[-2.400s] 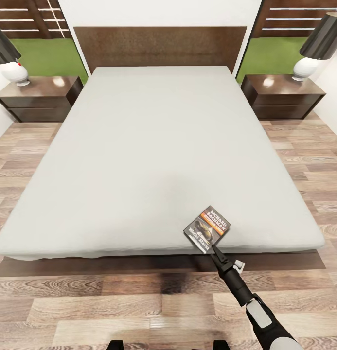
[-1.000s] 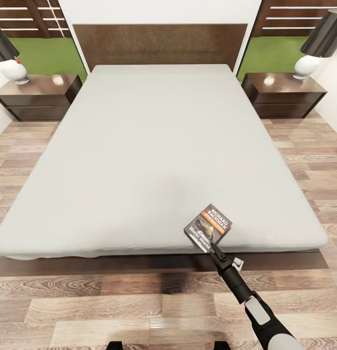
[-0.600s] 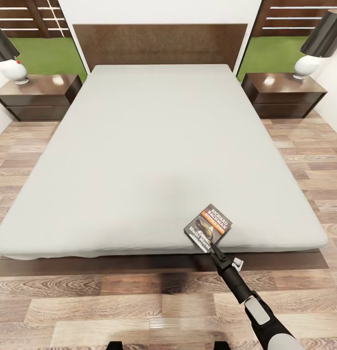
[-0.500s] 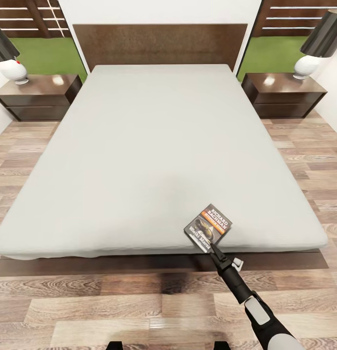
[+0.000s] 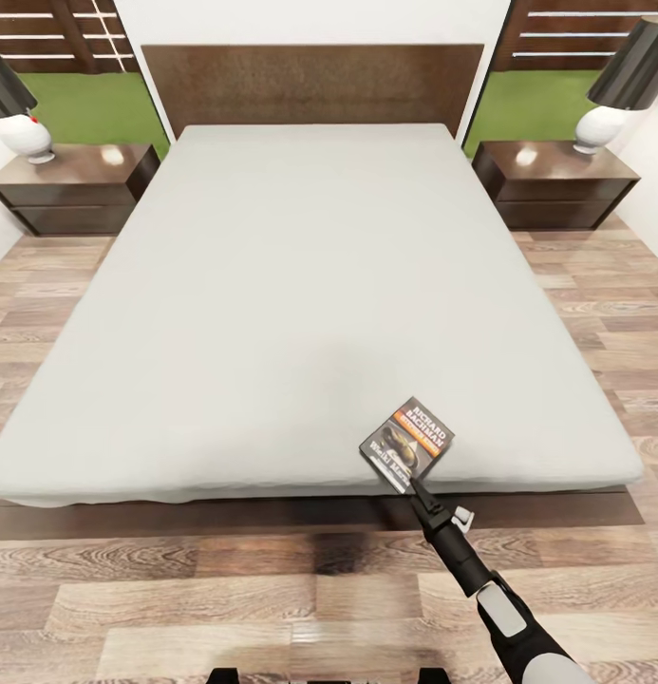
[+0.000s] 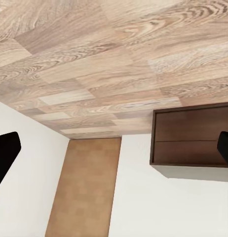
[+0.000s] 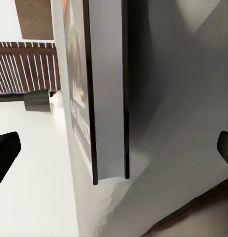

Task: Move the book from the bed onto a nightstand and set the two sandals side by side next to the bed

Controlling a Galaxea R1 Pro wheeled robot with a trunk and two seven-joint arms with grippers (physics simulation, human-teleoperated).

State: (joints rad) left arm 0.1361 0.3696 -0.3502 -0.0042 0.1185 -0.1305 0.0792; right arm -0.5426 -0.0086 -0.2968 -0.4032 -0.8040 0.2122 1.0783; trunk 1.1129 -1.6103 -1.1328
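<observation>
Grey bed (image 5: pixel 300 285) holds book (image 5: pixel 407 444) (lettered "RICHARD BACHMAN").

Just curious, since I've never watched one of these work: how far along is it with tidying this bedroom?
Nothing looks finished. The small paperback with the orange band lies on the light-grey mattress near its foot edge. The right gripper has reached the book's near corner; whether it is gripping is unclear. Still to do: put the book on a dark-brown nightstand, then set the sandals beside the bed.

Three cams, one bedroom

Head cam looks down over the bed (image 5: pixel 300 285) from its foot. Right wrist cam sits super close to the book (image 7: pixel 106 98), sharing it (image 5: pixel 407 445). Left wrist cam faces wood floor (image 6: pixel 94 54).
</observation>
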